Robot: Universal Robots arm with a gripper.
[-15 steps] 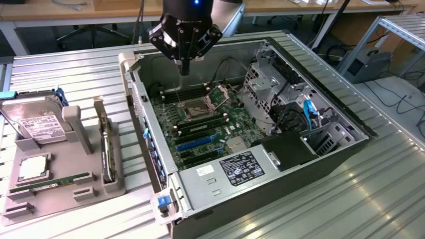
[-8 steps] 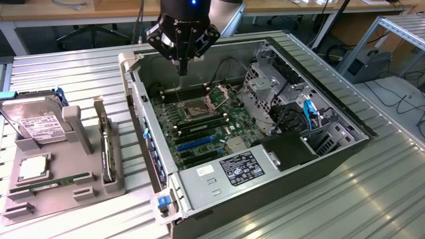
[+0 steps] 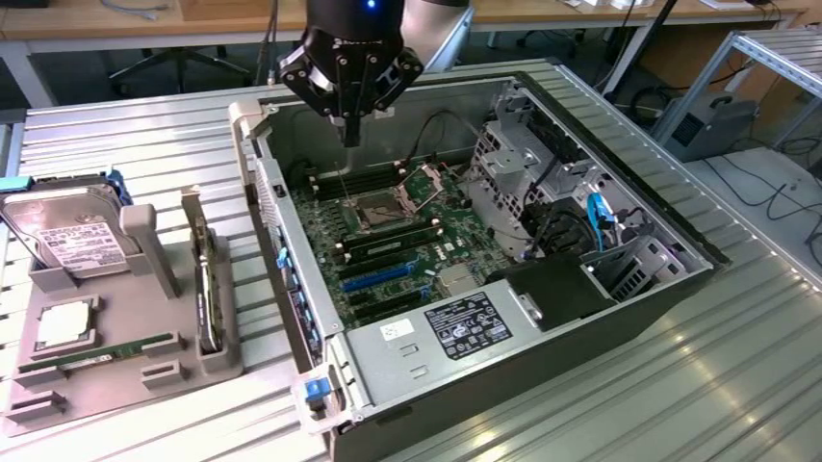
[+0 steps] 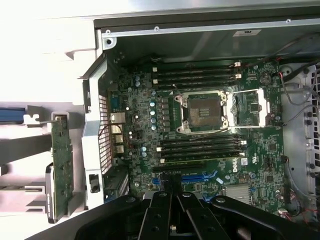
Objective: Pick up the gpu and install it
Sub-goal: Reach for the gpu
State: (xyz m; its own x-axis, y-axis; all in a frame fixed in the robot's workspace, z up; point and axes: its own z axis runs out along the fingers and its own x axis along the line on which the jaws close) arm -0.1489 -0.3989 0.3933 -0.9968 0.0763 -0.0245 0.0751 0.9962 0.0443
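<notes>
The gpu [image 3: 203, 294] stands on edge in a slot of the grey holder [image 3: 154, 371], at the exterior view's left of the open computer case [image 3: 642, 289]. The wrist view has the gpu [image 4: 61, 165] as a thin greenish-brown board outside the case's rear wall. My gripper [image 3: 349, 135] hangs above the far end of the motherboard [image 3: 385, 231], well apart from the gpu, with its fingers shut and nothing between them. The shut gripper [image 4: 175, 189] points down over the memory slots beside the processor socket.
The holder also carries a silver hard drive [image 3: 71, 236], a square processor [image 3: 64, 325] and a green memory stick [image 3: 110, 348]. Inside the case are the open processor socket [image 3: 385, 204], drive cages [image 3: 526, 164] and a power supply [image 3: 449, 332]. Ribbed metal tabletop [image 3: 617, 404] surrounds the case.
</notes>
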